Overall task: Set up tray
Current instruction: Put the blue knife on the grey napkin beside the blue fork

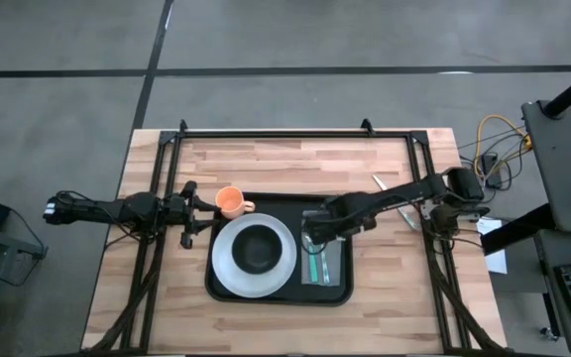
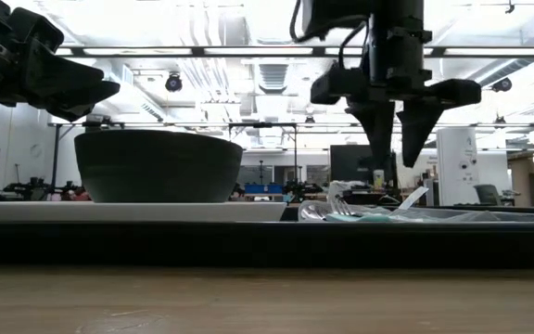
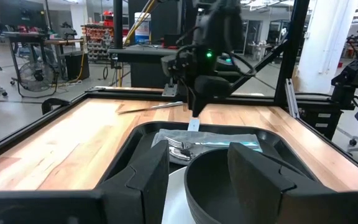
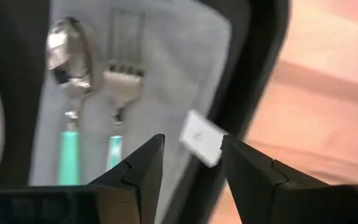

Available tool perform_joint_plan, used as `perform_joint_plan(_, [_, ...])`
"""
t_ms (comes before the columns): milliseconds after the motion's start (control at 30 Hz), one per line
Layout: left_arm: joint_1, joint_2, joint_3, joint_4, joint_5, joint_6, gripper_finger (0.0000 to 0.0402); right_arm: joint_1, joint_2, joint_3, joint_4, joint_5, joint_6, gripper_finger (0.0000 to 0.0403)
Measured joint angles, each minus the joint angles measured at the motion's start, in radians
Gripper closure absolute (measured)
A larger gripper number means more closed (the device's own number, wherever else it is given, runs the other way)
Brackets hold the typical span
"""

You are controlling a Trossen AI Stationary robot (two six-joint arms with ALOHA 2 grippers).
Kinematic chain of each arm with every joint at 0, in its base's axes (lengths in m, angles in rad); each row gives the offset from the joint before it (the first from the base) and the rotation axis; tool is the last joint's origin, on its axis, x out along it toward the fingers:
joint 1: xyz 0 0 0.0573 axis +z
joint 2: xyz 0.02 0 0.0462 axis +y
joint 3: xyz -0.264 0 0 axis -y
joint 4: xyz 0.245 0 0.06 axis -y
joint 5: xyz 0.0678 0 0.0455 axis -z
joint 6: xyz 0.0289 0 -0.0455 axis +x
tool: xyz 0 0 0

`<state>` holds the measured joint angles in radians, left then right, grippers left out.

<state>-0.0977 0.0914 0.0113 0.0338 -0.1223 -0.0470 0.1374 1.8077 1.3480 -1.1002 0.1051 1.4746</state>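
Note:
The black tray (image 1: 337, 296) lies at the table's middle. On its left half a white plate (image 1: 224, 270) carries a dark bowl (image 1: 256, 250). On its right half a grey napkin (image 4: 166, 62) bears a spoon (image 4: 67, 50) and a fork (image 4: 123, 84), both with teal handles. My right gripper (image 4: 192, 140) hangs open above the napkin's far end, pointing down, clear of it in the low view (image 2: 395, 160). My left gripper (image 3: 199, 149) waits open and level at the tray's left side, touching nothing.
An orange cup (image 1: 231, 202) stands at the tray's far left corner, close to my left gripper. A silver utensil (image 1: 379, 182) lies on the bare wood beyond the tray's far right corner. A black frame (image 1: 266, 132) runs along the table's far edge and sides.

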Motion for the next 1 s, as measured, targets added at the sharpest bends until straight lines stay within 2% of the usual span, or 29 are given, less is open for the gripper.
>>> perform_joint_plan(233, [0.0, 0.001, 0.0, 0.0, 0.0, 0.0, 0.0256, -0.06, -0.148, -0.178, 0.028, 0.002, -0.079, 0.0229])
perform_joint_plan(400, [0.0, 0.002, 0.0, 0.0, 0.0, 0.0, 0.0256, -0.079, -0.302, -0.363, 0.127, 0.0, -0.065, 0.0217])
perform_joint_plan(533, [0.0, 0.005, 0.0, 0.0, 0.0, 0.0, 0.0256, -0.082, -0.411, -0.475, 0.141, 0.0, -0.016, 0.0216])
perform_joint_plan(767, [0.0, 0.006, 0.0, 0.0, 0.0, 0.0, 0.0256, -0.097, -0.553, -0.616, 0.14, 0.009, 0.063, 0.022])
perform_joint_plan(1000, [0.0, 0.006, 0.0, 0.0, 0.0, 0.0, 0.0256, -0.144, -0.626, -0.698, 0.137, 0.026, 0.081, 0.022])
